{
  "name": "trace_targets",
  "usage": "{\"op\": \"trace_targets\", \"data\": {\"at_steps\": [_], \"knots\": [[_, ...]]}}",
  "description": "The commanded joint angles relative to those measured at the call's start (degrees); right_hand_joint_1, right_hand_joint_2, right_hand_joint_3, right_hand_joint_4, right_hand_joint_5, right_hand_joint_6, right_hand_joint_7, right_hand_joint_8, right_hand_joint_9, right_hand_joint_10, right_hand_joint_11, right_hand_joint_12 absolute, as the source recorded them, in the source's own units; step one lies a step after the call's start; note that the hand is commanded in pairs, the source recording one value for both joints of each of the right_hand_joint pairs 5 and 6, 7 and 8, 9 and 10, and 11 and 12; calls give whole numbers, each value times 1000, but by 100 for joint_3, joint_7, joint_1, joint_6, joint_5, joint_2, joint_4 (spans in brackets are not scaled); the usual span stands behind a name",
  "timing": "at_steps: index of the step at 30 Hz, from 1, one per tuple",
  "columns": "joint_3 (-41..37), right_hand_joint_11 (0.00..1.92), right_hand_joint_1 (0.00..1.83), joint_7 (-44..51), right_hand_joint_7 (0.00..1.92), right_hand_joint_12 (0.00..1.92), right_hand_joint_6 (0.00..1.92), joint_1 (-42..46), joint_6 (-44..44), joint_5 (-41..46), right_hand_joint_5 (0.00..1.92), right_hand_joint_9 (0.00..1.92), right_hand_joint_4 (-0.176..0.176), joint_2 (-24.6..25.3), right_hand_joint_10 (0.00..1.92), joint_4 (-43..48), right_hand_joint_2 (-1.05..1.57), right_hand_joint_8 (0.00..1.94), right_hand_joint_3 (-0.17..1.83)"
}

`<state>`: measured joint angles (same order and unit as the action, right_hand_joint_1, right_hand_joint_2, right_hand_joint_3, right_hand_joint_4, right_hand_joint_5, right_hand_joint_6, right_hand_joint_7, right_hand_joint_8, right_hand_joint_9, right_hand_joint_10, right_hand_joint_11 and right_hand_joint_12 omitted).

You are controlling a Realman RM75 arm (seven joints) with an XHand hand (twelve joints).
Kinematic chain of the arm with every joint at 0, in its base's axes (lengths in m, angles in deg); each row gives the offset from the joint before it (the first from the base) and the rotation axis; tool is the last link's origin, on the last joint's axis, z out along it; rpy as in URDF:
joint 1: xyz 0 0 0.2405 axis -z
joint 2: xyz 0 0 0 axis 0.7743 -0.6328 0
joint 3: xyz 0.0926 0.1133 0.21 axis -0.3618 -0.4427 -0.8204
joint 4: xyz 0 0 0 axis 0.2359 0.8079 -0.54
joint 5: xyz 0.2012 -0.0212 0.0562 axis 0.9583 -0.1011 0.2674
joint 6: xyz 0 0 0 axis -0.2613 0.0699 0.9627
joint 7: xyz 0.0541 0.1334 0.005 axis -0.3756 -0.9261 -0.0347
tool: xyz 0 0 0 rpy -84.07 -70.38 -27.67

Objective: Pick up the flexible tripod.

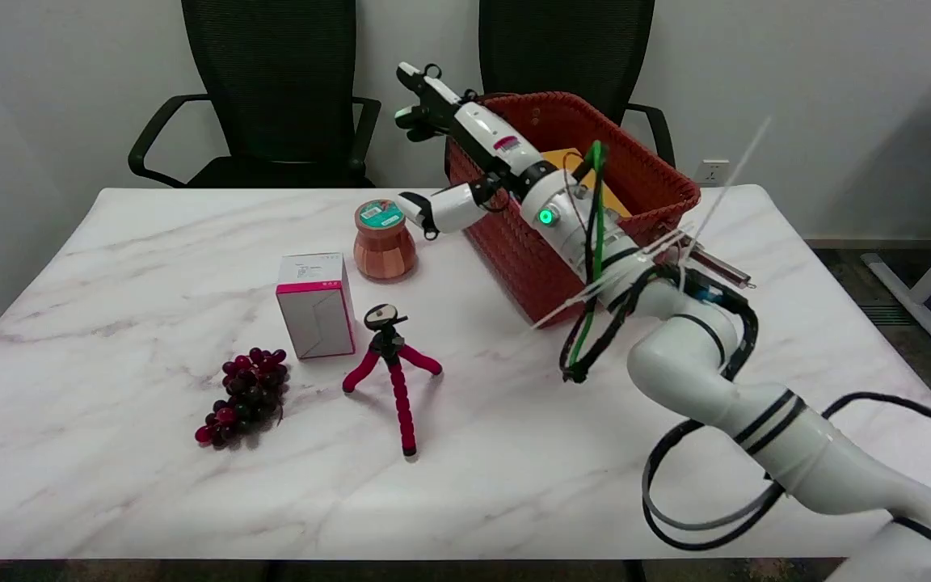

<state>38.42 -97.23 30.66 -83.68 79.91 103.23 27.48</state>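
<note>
Spanning the foreground, white marble table before two black chairs.

We see our right arm reaching in from the lower right, bent at the elbow, forearm angled up and to the left. Our right hand is raised in the air, fingers spread apart, thumb pointing left, holding nothing.
</note>
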Motion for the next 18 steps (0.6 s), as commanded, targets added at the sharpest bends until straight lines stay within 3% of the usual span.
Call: {"op": "trace_targets", "data": {"at_steps": [1,11,18], "knots": [[-1026,430,1111,25,458,430,50,2004,-1048,1158,50,513,0,190,513,1335,513,458,942],[-449,461,1111,25,477,461,52,2510,-2008,2437,52,533,0,-58,533,1229,525,477,968],[33,492,1100,-21,497,492,57,2575,-2316,2785,57,547,0,-165,547,1009,556,497,976]]}}
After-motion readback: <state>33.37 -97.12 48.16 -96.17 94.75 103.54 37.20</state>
